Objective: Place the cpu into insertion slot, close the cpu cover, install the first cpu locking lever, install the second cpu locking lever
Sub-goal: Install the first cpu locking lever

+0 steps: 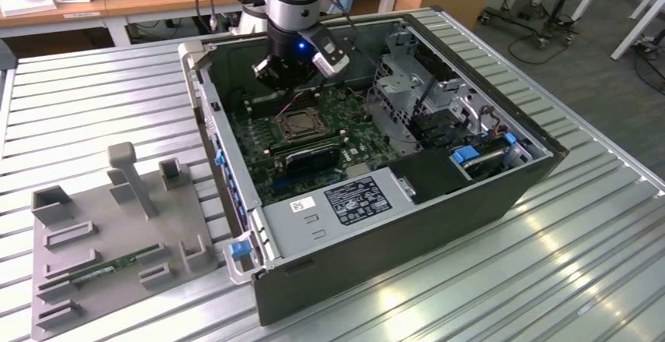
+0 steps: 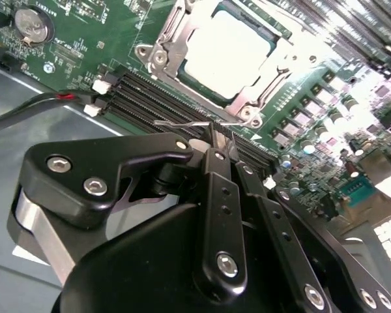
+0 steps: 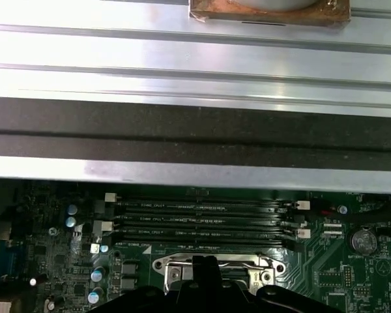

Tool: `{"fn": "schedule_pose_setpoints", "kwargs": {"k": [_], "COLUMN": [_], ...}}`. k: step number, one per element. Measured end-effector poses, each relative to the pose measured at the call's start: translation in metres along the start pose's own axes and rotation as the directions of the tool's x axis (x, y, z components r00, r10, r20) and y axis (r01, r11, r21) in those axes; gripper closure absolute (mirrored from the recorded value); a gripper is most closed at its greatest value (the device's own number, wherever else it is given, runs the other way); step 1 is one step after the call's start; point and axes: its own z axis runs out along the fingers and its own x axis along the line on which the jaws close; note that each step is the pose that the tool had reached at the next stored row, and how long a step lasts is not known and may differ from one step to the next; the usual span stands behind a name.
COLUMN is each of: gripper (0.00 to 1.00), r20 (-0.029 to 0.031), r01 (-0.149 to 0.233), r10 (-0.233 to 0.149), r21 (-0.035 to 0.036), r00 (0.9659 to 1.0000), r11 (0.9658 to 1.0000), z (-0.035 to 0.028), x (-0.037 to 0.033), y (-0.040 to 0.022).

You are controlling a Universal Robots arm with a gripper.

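Note:
The cpu (image 2: 229, 47) lies in the insertion slot (image 1: 295, 126) on the green board, its bright metal face showing through the window of the cpu cover (image 2: 167, 38), which is folded down flat over it. A thin wire locking lever (image 2: 179, 122) runs along the socket's edge on the memory-slot side. My gripper (image 2: 216, 135) has its black fingers together, and their tips are right at this wire; whether they clamp it I cannot tell. In the exterior view my gripper (image 1: 283, 77) hangs inside the case just behind the socket. In the first wrist view my gripper (image 3: 205, 262) overlaps the cover (image 3: 247, 266).
Several long black memory slots (image 3: 202, 218) lie beside the socket. The open computer case (image 1: 488, 194) has a drive cage (image 1: 410, 85) and a power supply (image 1: 343, 202). A grey fixture tray (image 1: 104, 233) with a green memory stick (image 1: 114, 266) lies at the exterior view's left.

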Motion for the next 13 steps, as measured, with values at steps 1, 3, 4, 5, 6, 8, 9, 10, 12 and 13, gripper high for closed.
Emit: {"fn": "schedule_pose_setpoints", "kwargs": {"k": [1, 3, 4, 5, 6, 8, 9, 10, 12, 13], "gripper": [0.89, 0.89, 0.89, 0.89, 0.89, 0.89, 0.89, 0.89, 0.89, 0.89], "r20": [0.0002, 0.0005, 0.0005, 0.0005, 0.0004, 0.0005, 0.0006, 0.0004, 0.0004, 0.0003], "r01": [0.000, 0.000, 0.000, 0.000, 0.000, 0.000, 0.000, 0.000, 0.001, 0.001], "r10": [0.000, 0.000, 0.000, 0.000, 0.000, 0.000, 0.000, 0.000, -0.001, -0.001], "r21": [-0.0072, -0.0200, -0.0215, -0.0217, -0.0220, -0.0225, -0.0230, -0.0239, -0.0256, -0.0267], "r00": [1.0000, 1.0000, 1.0000, 1.0000, 1.0000, 1.0000, 1.0000, 1.0000, 1.0000, 1.0000], "r11": [1.0000, 0.9998, 0.9998, 0.9998, 0.9998, 0.9997, 0.9997, 0.9997, 0.9997, 0.9996], "z": [0.0002, 0.0003, 0.0004, 0.0004, 0.0006, 0.0012, 0.0015, 0.0018, 0.0025, 0.0028], "x": [-0.0002, -0.0004, -0.0004, -0.0006, -0.0009, -0.0017, -0.0019, -0.0022, -0.0026, -0.0028], "y": [0.0000, -0.0001, 0.0000, 0.0000, -0.0001, -0.0002, -0.0003, -0.0003, -0.0004, -0.0004]}}
